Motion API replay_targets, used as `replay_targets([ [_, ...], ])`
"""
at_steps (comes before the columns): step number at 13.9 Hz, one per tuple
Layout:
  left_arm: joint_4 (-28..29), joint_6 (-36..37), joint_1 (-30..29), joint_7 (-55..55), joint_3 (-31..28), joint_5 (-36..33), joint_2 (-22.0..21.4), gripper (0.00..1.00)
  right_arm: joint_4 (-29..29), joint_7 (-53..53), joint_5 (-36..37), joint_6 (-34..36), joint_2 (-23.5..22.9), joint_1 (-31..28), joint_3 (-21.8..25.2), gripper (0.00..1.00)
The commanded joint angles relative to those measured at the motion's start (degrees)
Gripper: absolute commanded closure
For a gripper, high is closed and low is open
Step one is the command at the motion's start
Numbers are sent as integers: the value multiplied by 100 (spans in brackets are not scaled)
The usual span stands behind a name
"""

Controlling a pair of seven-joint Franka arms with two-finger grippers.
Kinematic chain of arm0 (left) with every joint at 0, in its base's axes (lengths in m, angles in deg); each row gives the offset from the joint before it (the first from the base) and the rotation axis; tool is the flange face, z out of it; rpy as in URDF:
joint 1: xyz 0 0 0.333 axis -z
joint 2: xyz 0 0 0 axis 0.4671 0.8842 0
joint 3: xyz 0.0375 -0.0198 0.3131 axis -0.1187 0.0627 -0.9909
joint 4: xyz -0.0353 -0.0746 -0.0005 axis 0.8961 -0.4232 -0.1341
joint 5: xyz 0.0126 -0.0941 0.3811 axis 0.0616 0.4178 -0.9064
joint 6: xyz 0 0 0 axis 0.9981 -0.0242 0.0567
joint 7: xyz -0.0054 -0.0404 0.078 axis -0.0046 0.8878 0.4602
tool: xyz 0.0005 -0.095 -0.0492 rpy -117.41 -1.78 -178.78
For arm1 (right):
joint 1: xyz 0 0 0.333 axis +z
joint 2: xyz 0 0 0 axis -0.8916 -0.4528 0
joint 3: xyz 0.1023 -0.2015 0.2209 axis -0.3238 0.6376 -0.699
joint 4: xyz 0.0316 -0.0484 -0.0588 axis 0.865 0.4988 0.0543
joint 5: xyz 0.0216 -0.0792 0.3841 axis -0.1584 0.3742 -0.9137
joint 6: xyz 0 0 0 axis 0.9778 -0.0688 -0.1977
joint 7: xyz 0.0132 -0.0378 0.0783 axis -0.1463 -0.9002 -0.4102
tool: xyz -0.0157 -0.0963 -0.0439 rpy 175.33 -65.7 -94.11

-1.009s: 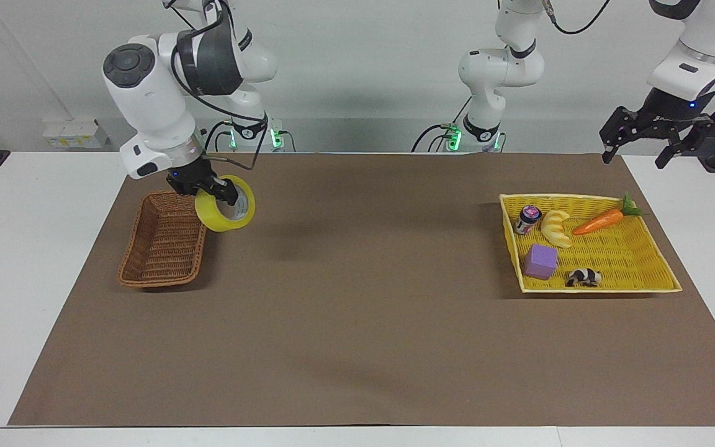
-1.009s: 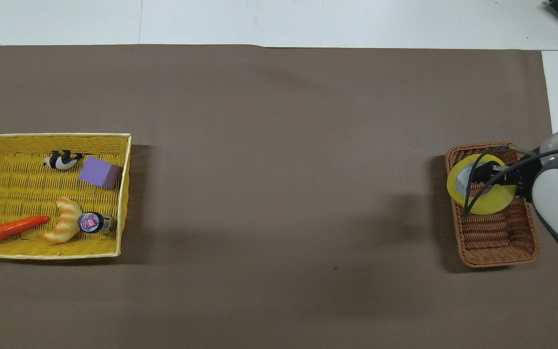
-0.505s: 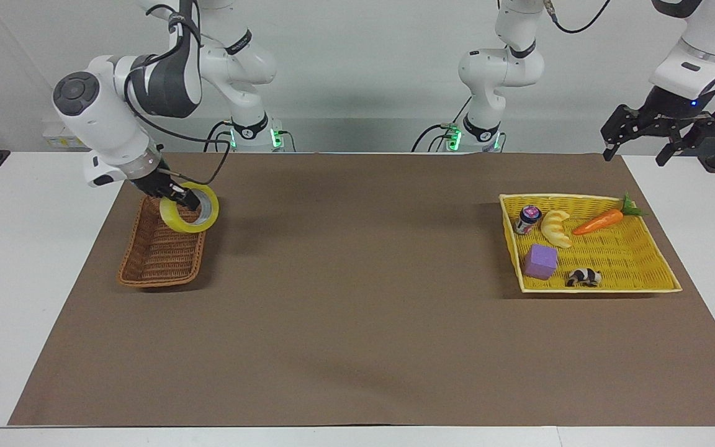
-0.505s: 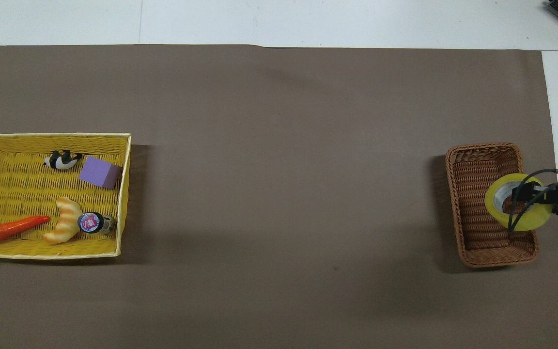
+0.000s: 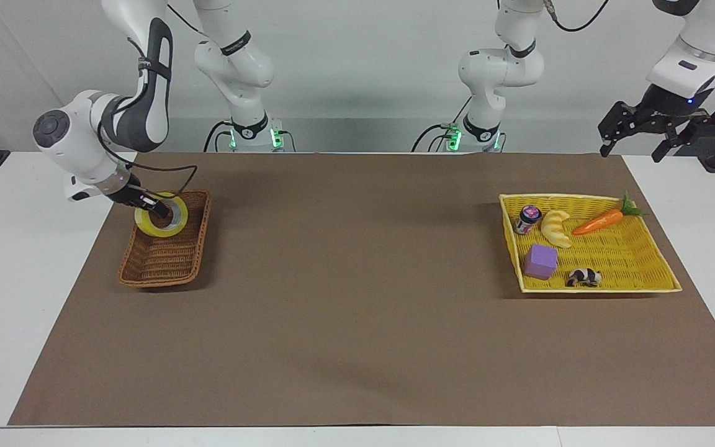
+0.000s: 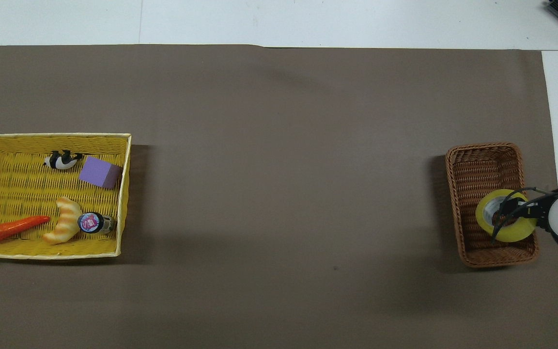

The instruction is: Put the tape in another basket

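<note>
the right gripper [image 5: 157, 207] holds the tape [image 5: 161, 215] by its rim, low inside the basket [image 5: 165, 261] at the end nearer the robots, at 9 o'clock on the worktop [image 5: 357, 298] in the facing view. the left gripper [image 5: 637, 131] waits spread wide above the worktop's edge, at 1 o'clock from the yellow tray [image 5: 643, 248].

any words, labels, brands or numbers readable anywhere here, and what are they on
Nothing can be read as text.
Small jar in the yellow tray: its lid has a pink and blue printed label, too small and blurred to read.
Tape, held by the right claw in the brown basket: no print visible.
Left claw, waiting over the table's end: no markings visible.
</note>
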Motion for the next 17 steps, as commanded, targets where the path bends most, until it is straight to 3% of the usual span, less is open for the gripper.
replay_targets([
  [1, 143, 46, -43, -7, 34, -7, -144, 0, 135, -110, 116, -171, -38, -80, -73, 46],
  [2, 143, 46, -43, -7, 34, -7, -144, 0, 75, -75, 116, -93, -56, -19, -74, 0],
  [12, 152, 37, -43, -7, 34, -7, -144, 0, -822, -119, 151, 312, -21, 184, -153, 0],
  [17, 152, 46, -43, -7, 34, -7, -144, 0, -1427, -119, 142, 338, -56, 184, -591, 0],
])
